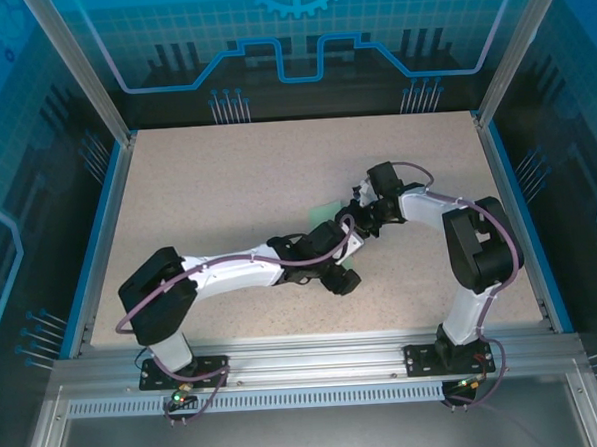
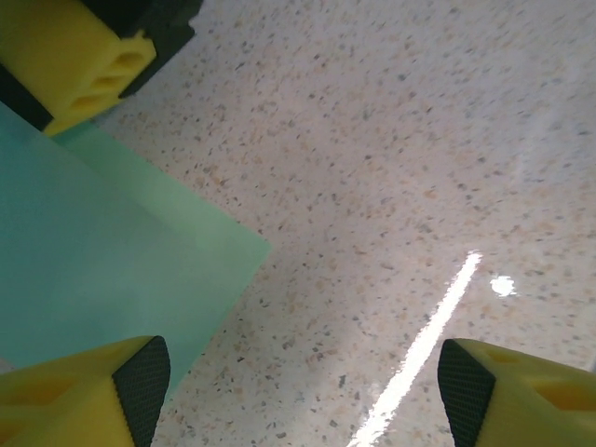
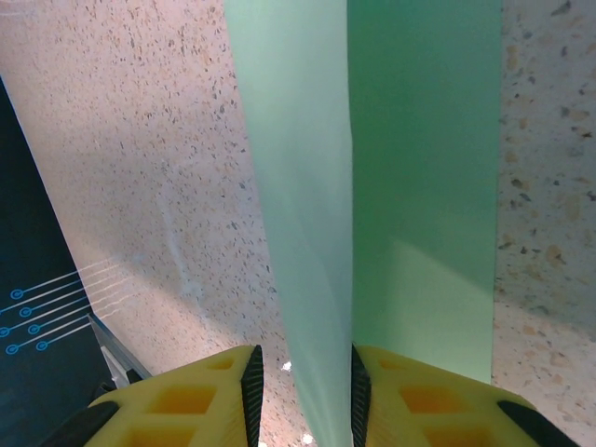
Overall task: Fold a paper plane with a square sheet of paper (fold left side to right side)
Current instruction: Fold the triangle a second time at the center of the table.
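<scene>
The square sheet of paper [image 3: 419,186] is pale mint green and lies partly folded on the speckled table. One lighter flap [image 3: 298,186] rises from it and runs up between the fingers of my right gripper [image 3: 303,391]. The flap leans on the right pad and a gap shows beside the left pad, so the jaws stand part open around it. My left gripper [image 2: 303,382] is wide open just above the table, with bare tabletop between its fingers. The sheet's corner [image 2: 102,261] lies by its left finger. A sliver of the paper [image 1: 325,210] peeks out where both arms meet.
A yellow finger of the right gripper [image 2: 74,65] rests at the sheet's far edge in the left wrist view. The table [image 1: 227,187] is bounded by blue rails and metal posts, with open room to the left and at the back.
</scene>
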You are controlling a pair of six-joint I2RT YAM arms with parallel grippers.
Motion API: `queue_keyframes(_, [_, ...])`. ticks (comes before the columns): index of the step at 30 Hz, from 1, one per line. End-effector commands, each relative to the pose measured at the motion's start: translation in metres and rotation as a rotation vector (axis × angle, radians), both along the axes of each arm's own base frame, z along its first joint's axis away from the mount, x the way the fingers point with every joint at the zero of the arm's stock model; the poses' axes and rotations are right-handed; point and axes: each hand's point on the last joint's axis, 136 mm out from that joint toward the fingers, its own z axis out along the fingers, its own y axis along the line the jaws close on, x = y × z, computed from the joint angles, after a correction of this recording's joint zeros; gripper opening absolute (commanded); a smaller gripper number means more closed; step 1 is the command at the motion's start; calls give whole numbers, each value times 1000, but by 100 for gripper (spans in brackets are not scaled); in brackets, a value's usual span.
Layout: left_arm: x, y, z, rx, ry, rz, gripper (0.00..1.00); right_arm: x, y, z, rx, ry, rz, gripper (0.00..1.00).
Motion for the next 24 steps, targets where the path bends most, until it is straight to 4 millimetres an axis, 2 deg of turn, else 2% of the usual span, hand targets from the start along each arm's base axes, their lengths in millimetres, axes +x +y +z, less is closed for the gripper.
queue_keyframes(1, [14,3,-5,87,-63,29,79,-1,5,0,10,32,6,33])
queue_keyframes(5, [22,1,-16,160,-90,56,80,-1,7,-2,10,35,5,33])
queue_keyframes(9, [28,1,-25,213,-100,66,87,-2,8,-3,9,38,8,33])
queue_keyframes(13, [31,2,-28,228,-112,72,85,-2,8,-6,2,43,5,33])
queue_keyframes(17, [35,3,-27,237,-125,78,75,-3,9,-8,2,47,8,33])
queue_keyframes(24, [36,4,-19,213,-133,87,44,-3,7,-9,-13,47,8,33])
